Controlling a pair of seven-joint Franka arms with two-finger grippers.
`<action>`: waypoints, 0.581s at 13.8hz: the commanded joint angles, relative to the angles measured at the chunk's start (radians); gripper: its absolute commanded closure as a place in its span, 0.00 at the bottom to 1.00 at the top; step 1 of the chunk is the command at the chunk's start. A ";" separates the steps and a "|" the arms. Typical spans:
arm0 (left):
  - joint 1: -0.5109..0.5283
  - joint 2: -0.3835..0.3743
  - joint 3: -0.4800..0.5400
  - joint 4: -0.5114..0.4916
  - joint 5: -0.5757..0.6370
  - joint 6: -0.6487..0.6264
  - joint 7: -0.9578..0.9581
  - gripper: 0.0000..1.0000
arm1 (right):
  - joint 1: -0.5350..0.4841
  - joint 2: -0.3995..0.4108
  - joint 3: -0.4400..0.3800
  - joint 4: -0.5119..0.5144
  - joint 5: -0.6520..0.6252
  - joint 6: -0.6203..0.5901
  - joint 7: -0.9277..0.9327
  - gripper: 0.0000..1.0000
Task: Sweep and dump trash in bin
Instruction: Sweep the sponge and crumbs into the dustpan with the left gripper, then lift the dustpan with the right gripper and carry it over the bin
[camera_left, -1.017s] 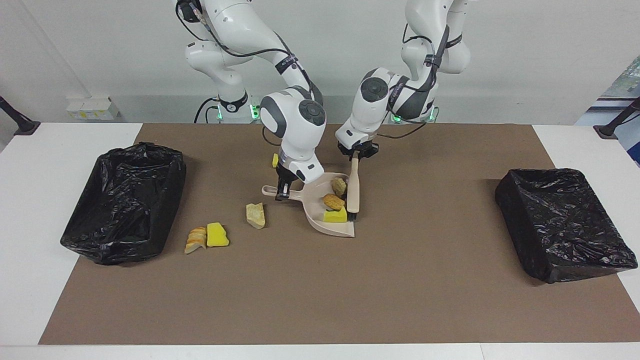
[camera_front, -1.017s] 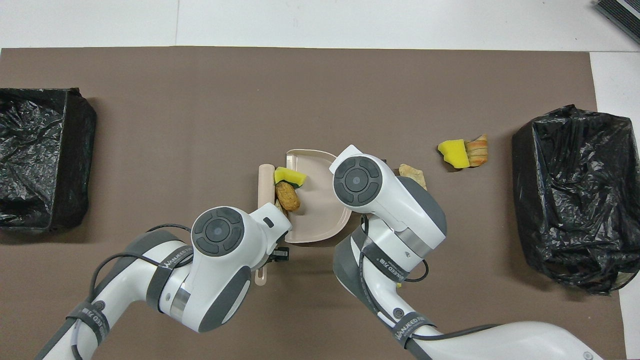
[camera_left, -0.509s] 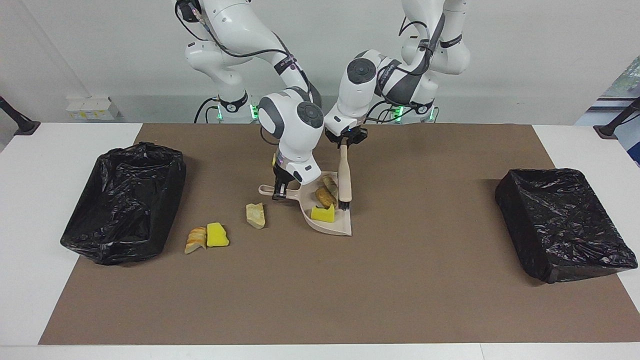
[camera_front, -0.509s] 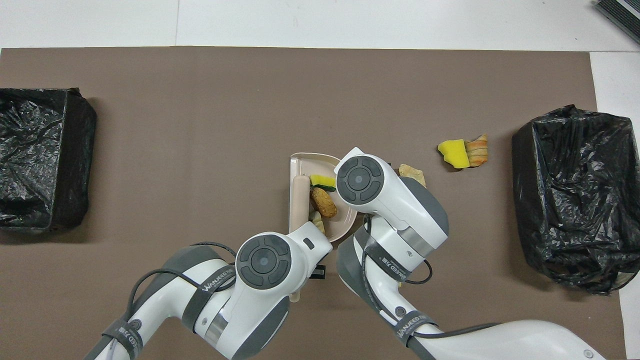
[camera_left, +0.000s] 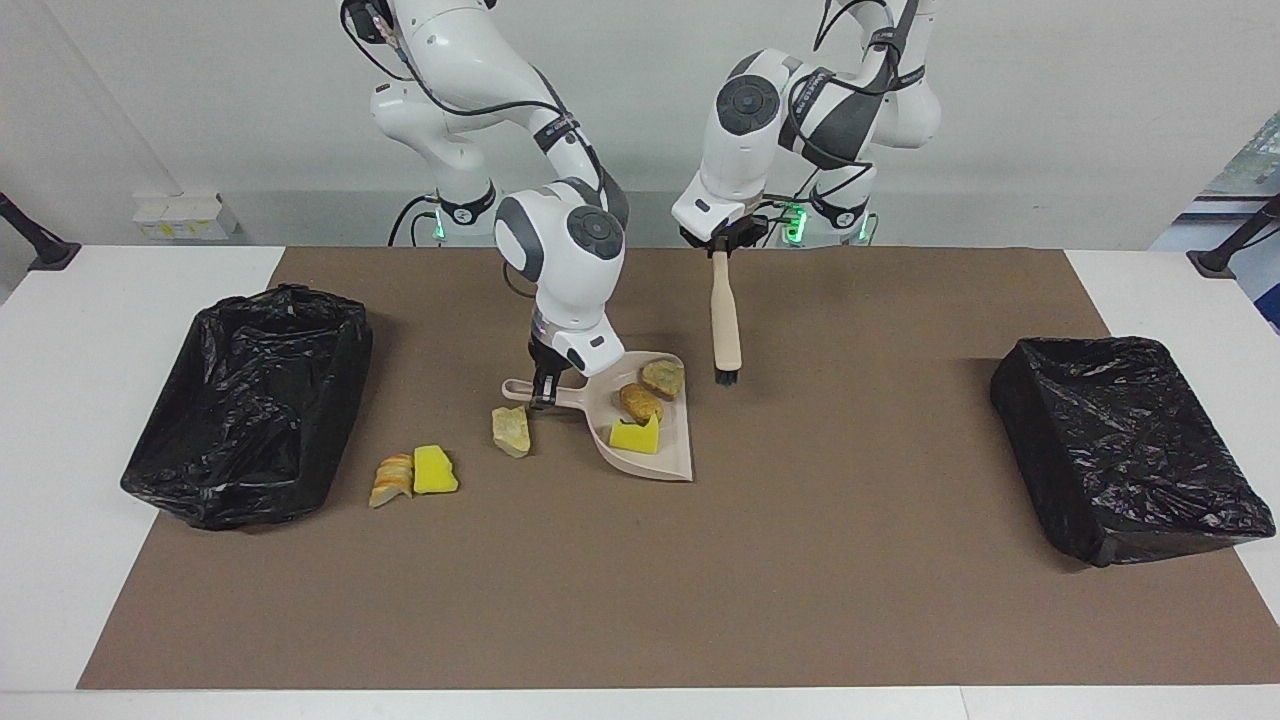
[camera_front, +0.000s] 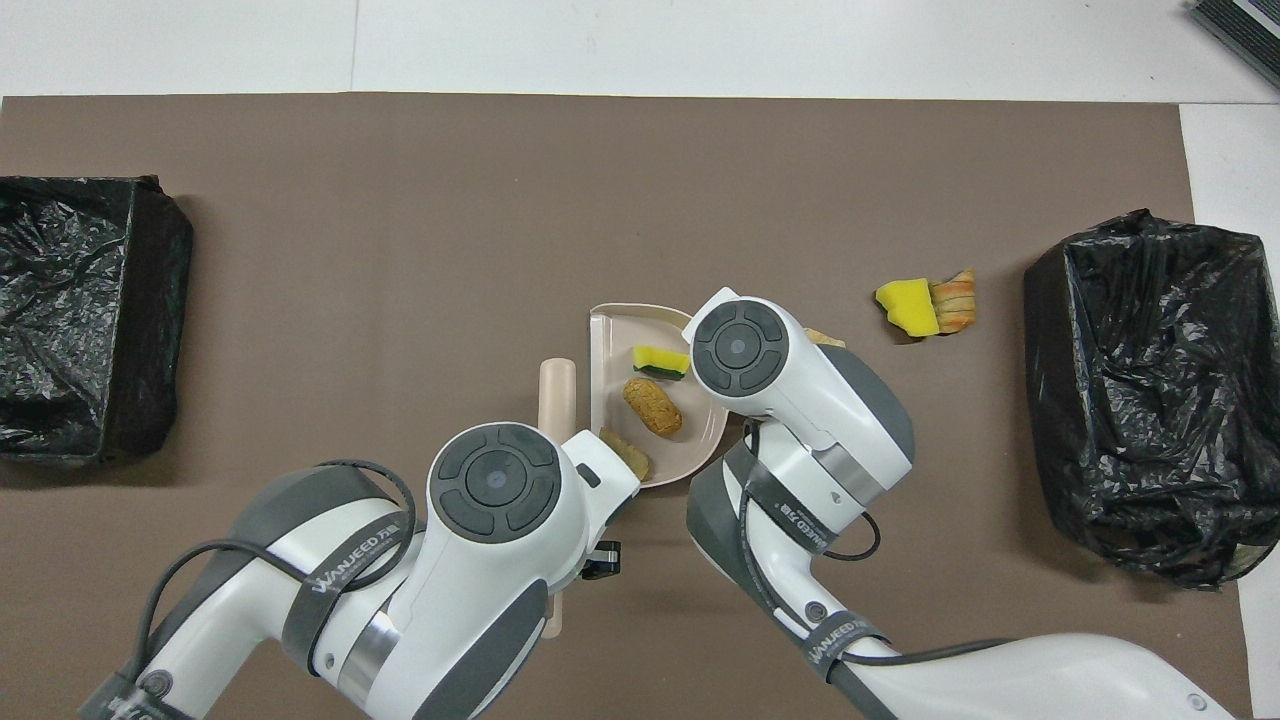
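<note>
1. At the right arm's end of the mat I see one black-lined bin (camera_left: 245, 400); the other bin (camera_left: 1125, 445) sits at the left arm's end.
2. My right gripper (camera_left: 543, 385) is clamped on the handle of the dustpan (camera_left: 655, 450), mid-mat.
3. My left gripper (camera_left: 720, 243) grips the hand brush (camera_left: 725, 320), which hangs bristles-down just beside the pan.
4. Three scraps (camera_left: 640, 405) lie in the pan: one yellow, two brown.
5. A tan lump (camera_left: 511, 430) lies beside the pan handle; a yellow chunk (camera_left: 434, 469) touching a bread piece (camera_left: 392, 479) lies near the first bin.
</note>
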 joint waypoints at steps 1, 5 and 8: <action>0.010 -0.042 -0.008 -0.015 -0.003 -0.043 -0.011 1.00 | -0.024 -0.018 0.006 0.015 0.076 0.033 -0.041 1.00; 0.010 -0.061 -0.009 -0.042 -0.003 -0.040 -0.009 1.00 | -0.077 -0.018 0.006 0.070 0.131 0.018 -0.157 1.00; 0.010 -0.061 -0.009 -0.044 -0.003 -0.030 -0.008 1.00 | -0.104 -0.018 0.005 0.122 0.133 -0.042 -0.214 1.00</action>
